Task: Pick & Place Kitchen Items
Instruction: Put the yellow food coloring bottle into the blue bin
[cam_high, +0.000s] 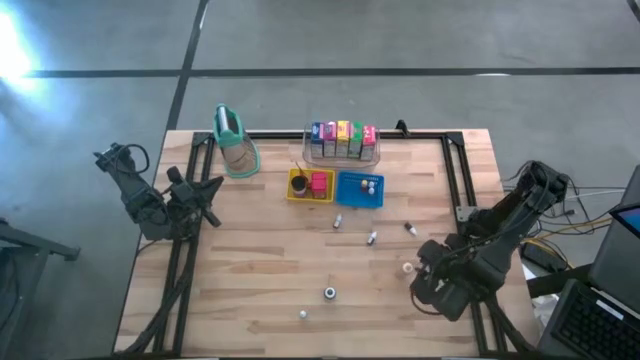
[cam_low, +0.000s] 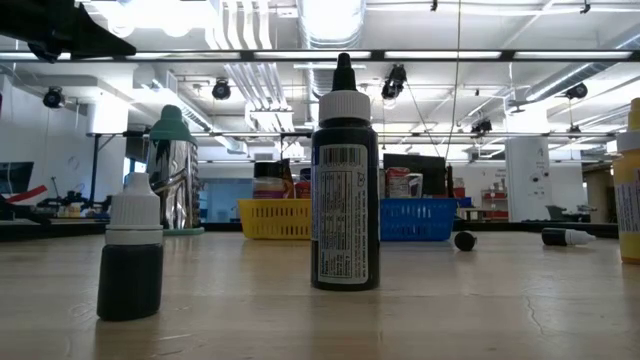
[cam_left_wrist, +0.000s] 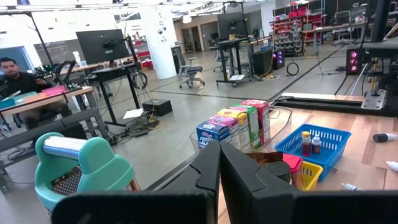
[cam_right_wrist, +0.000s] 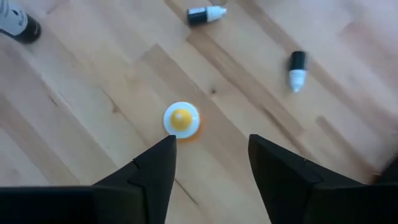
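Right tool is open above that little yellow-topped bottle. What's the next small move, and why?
Probably lower the right tool straight down, nudging it toward the small bottle first. The bottle stands upright on the table, just ahead of the open fingers rather than between them, so closing now would likely miss. The left tool waits shut near the table's left edge.

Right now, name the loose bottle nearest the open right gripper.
The orange-filled, white-capped bottle standing just ahead of the right gripper; the dark bottles lie farther off.
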